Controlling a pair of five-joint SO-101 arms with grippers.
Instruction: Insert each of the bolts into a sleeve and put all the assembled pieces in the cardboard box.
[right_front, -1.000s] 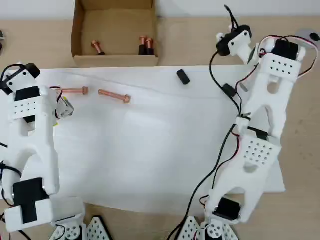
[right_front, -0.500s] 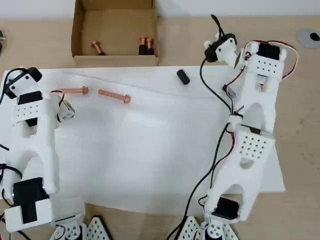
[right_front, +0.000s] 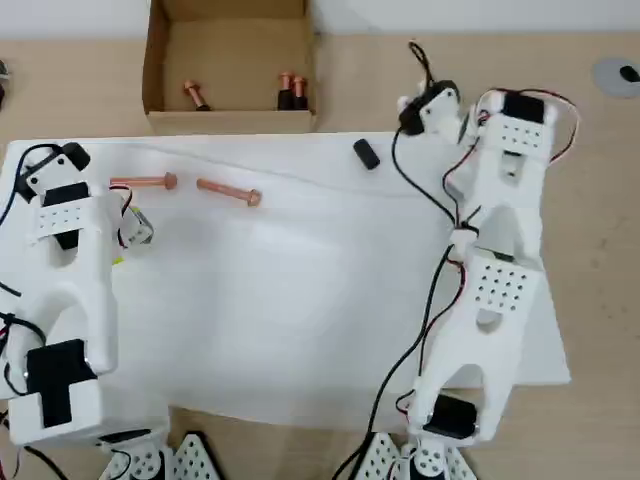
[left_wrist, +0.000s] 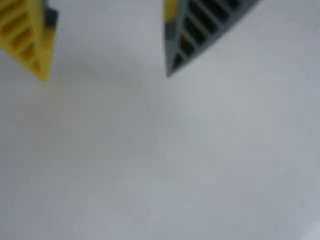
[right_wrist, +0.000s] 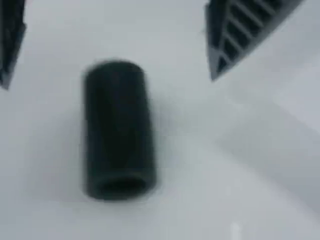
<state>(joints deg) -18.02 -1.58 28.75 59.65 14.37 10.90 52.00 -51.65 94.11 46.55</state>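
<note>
The cardboard box (right_front: 154, 70) stands open on the worktop (right_front: 600, 210), at the far edge of a white sheet (right_front: 300, 310). Inside the box lie three assembled pieces: one (right_front: 195, 96) near its left wall and two (right_front: 285, 91) (right_front: 299, 90) side by side near its right wall.

Two bare bolts lie on the sheet just outside the box's near wall. One bolt (right_front: 145, 183) is below the box's left corner and the other bolt (right_front: 228, 191) is near it, toward the box's middle. A black sleeve (right_front: 366, 154) lies on its side on the sheet, just past the box's near right corner and well apart from both bolts.

The left pincer (left_wrist: 105, 72) hangs over bare sheet with its fingers spread wide and nothing between them. In the high view it (right_front: 135, 226) sits farther from the box than the bolts, near the left one.

The right pincer (right_wrist: 110, 80) is also spread wide, one finger on each side of the sleeve (right_wrist: 118, 131). The sleeve seems to lie clear of both fingertips, though the blur leaves that uncertain.
</note>
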